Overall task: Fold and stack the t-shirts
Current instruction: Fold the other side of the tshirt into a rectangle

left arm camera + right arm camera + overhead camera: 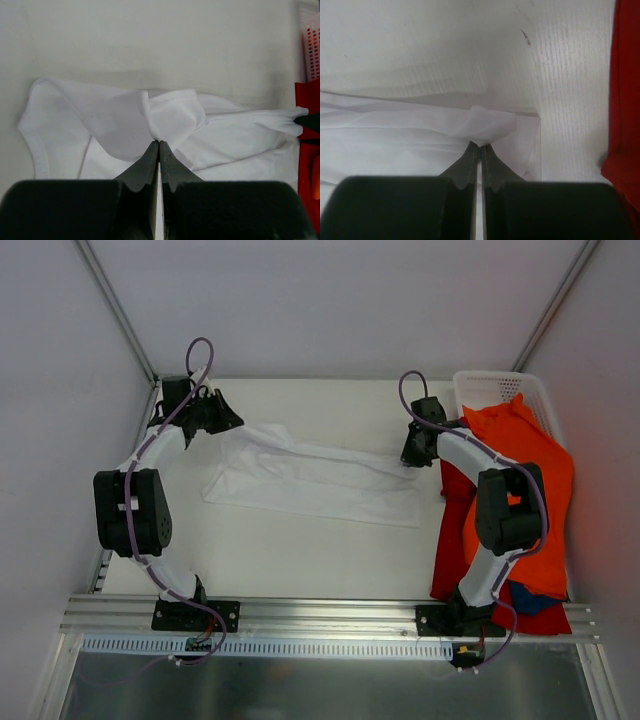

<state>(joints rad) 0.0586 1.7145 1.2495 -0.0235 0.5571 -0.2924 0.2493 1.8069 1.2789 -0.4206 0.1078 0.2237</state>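
Note:
A white t-shirt lies stretched across the middle of the table, partly folded lengthwise. My left gripper pinches its left end; in the left wrist view the gripper is shut on a fold of the white t-shirt. My right gripper holds the right end; its wrist view shows the gripper shut on a bunched corner of the white t-shirt. An orange t-shirt drapes over a red t-shirt at the right.
A white mesh basket stands at the back right, partly under the orange shirt. Something dark blue peeks out beneath the orange cloth near the front rail. The enclosure walls close in on both sides.

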